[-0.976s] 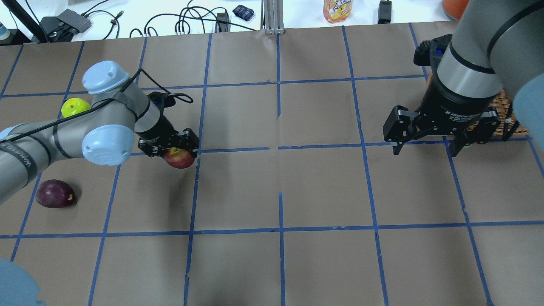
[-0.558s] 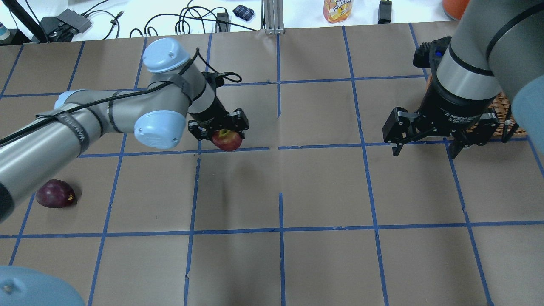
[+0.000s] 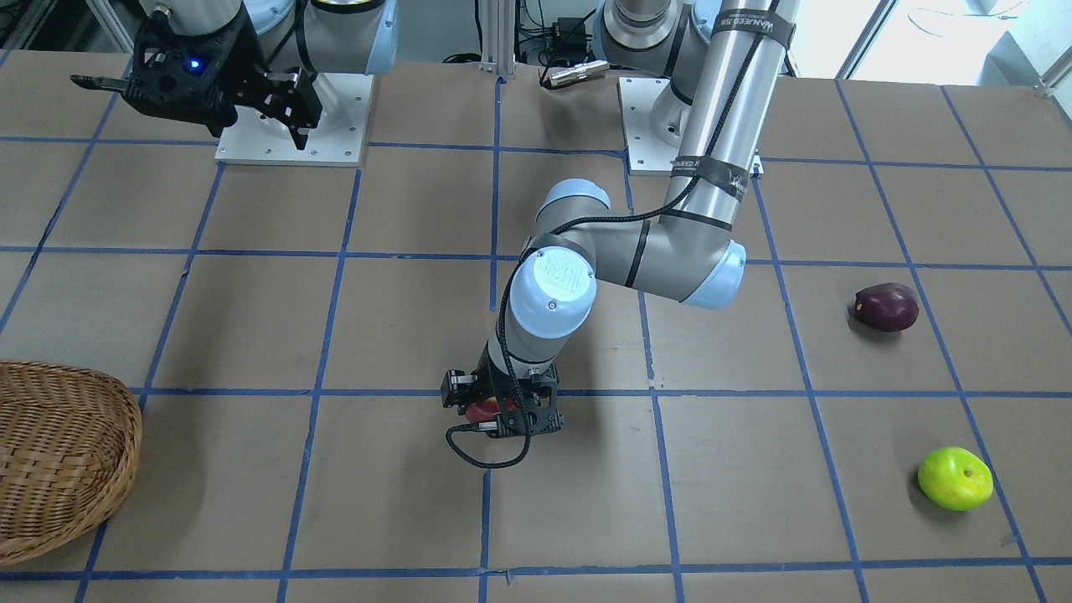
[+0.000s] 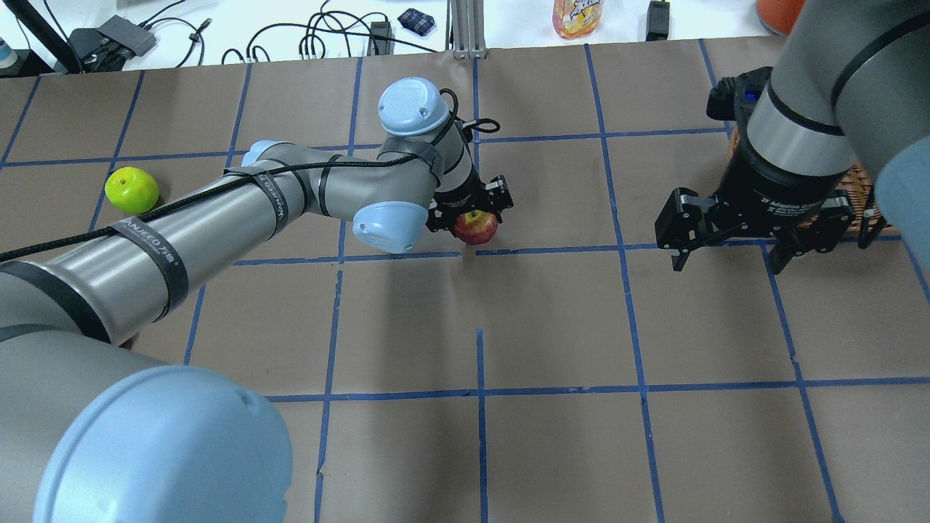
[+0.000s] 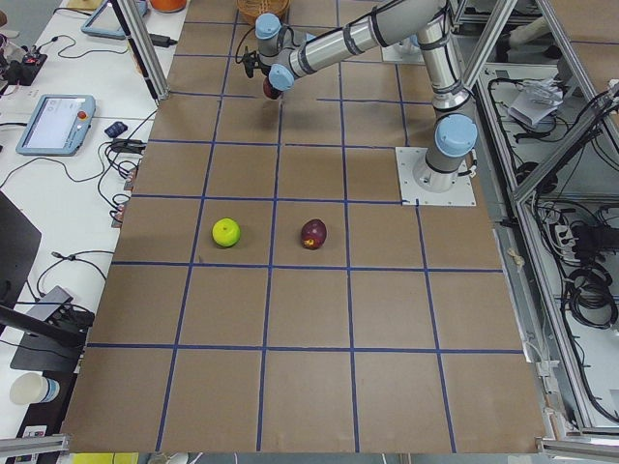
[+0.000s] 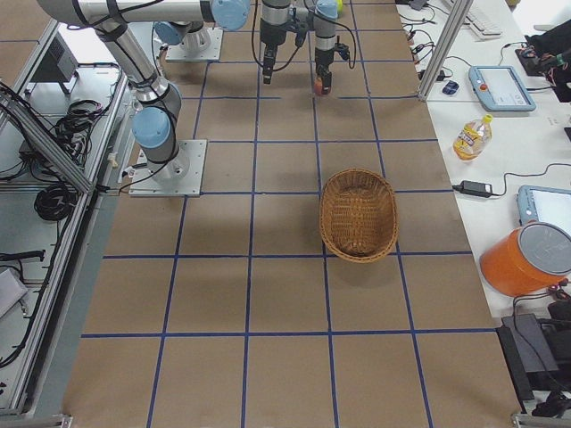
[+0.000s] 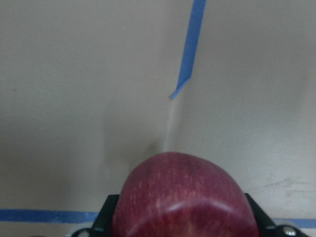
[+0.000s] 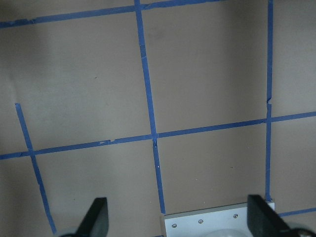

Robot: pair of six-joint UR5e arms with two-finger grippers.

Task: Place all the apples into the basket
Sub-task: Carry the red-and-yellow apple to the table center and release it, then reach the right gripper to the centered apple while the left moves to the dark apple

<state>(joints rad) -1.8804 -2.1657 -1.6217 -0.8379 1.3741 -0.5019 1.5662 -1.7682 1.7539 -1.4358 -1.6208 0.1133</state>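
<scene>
1. We see the left gripper clamped on the red apple, with one black finger on either side of it.
2. That apple hangs near the middle of the table, close to a blue tape line. In the left wrist view the brown paper lies below it.
3. The red apple is round, so we make out no long axis. From overhead, its yellowish stem end sits on the upper side, tucked against the gripper.
4. The right gripper hangs over the robot's right half with its jaws wide apart and nothing between them.
5. The purple apple lies on the paper at the robot's left end. It looks slightly oval, its long axis runs along the table's length, and a small yellow spot marks the end facing the middle.
6. The green apple rests well apart from the purple one, further toward the operators' side. Its stem dimple faces upward, tilted a little.
7. The basket stands at the robot's right end, on the operators' side. In the right side view its oval seems to run lengthwise along the table.
8. All three apples are outside the basket.
</scene>
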